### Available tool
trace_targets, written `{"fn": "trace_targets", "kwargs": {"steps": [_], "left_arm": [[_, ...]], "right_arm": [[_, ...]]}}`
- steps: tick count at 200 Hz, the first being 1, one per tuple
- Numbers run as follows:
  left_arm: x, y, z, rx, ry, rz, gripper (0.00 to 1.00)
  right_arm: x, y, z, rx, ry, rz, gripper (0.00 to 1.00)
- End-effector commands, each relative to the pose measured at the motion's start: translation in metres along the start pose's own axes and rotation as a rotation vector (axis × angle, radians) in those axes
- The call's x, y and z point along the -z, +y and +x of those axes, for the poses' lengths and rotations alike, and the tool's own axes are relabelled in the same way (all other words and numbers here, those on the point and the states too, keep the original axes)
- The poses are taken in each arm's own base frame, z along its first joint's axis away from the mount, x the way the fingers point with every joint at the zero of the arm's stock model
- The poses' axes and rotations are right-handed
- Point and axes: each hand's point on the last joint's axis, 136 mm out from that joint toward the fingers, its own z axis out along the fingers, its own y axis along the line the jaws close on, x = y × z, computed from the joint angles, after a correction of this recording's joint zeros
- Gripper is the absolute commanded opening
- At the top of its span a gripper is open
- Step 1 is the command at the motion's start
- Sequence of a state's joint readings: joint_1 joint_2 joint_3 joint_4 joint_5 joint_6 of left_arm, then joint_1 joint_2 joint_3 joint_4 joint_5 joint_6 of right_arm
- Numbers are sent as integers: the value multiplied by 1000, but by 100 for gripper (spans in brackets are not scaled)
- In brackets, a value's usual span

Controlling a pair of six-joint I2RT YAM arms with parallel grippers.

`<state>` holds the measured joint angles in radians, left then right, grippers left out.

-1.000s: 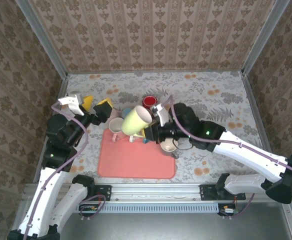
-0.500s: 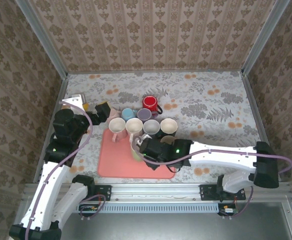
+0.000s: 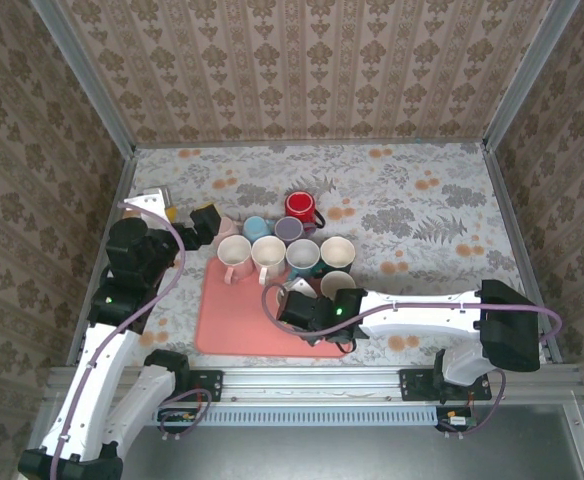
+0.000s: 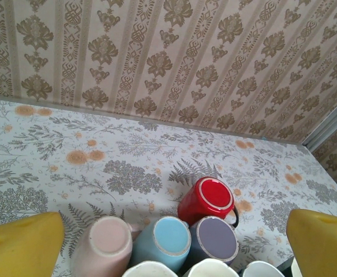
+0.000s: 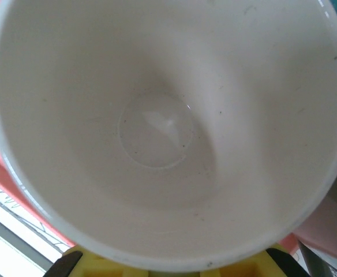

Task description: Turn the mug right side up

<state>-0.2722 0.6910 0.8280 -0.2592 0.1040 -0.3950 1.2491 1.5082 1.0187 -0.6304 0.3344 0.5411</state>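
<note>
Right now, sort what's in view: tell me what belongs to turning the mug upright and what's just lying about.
Job in hand:
- mug, its pale inside facing the right wrist camera
- right gripper, low over the pink mat

Lying about:
- red mug
- blue mug
- purple mug
- pink mug
- row of open-topped mugs at the mat's far edge

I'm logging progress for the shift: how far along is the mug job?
Looks done: the mug faces its open inside up at the right wrist camera, pink mat behind it, so it seems mouth-up. In hand: the right pincer is low over the mat, grip unclear. Remaining: stand it and release. The left pincer is open, idle.
</note>
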Motion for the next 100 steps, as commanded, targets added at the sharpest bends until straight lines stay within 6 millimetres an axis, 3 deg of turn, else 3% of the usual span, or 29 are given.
{"fn": "trace_targets", "kwargs": {"steps": [1,100], "left_arm": [[2,5,-2,-8,-11,-22,100],[-1,9,-1,5,-8,-31,100]], "right_arm": [[-2,-12,-16,-63,-77,56,2],[-17,-30,-18,-117,-90,130,17]]}}
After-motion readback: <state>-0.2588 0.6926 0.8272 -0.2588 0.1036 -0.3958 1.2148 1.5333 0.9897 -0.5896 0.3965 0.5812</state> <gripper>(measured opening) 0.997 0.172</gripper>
